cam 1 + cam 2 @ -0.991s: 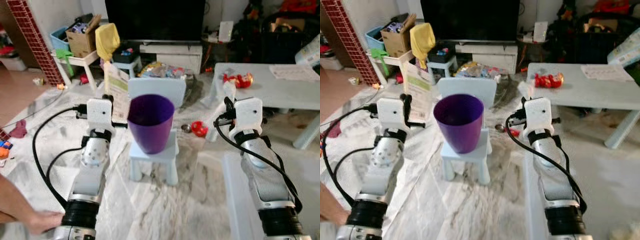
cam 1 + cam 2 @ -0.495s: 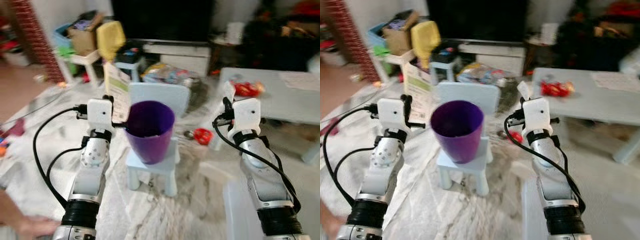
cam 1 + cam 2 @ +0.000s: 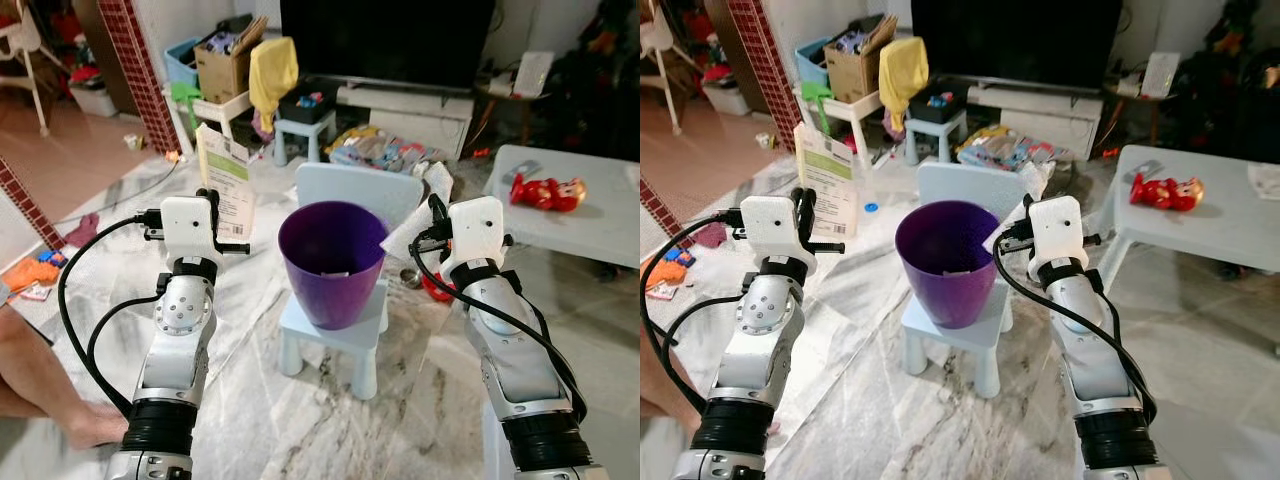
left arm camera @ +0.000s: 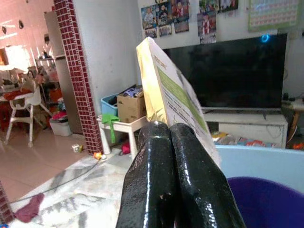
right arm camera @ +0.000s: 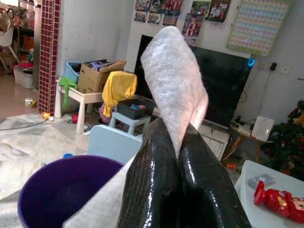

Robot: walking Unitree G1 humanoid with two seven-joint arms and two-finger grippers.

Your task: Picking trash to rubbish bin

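Note:
A purple bin point(image 3: 332, 262) stands on a small pale-blue chair point(image 3: 355, 190) between my two arms, with a white scrap lying inside it. My left gripper point(image 4: 168, 130) is shut on a flat white packet with a green label point(image 4: 171, 90), held upright to the left of the bin's rim. That packet point(image 3: 228, 180) sticks up behind the left wrist block in the eye view. My right gripper point(image 5: 175, 130) is shut on a white tissue point(image 5: 173, 71), which hangs just right of the bin's rim point(image 3: 405, 235).
A low grey table point(image 3: 590, 230) with a red toy point(image 3: 545, 192) stands at the right. A person's leg and foot point(image 3: 45, 385) lie on the floor at the lower left. Behind the chair are a TV stand point(image 3: 410, 100), a cardboard box point(image 3: 228, 65) and floor clutter.
The camera has shifted and the blur is gone. The bin now sits nearer midway between the arms, closer to the right gripper. Both grippers keep their hold.

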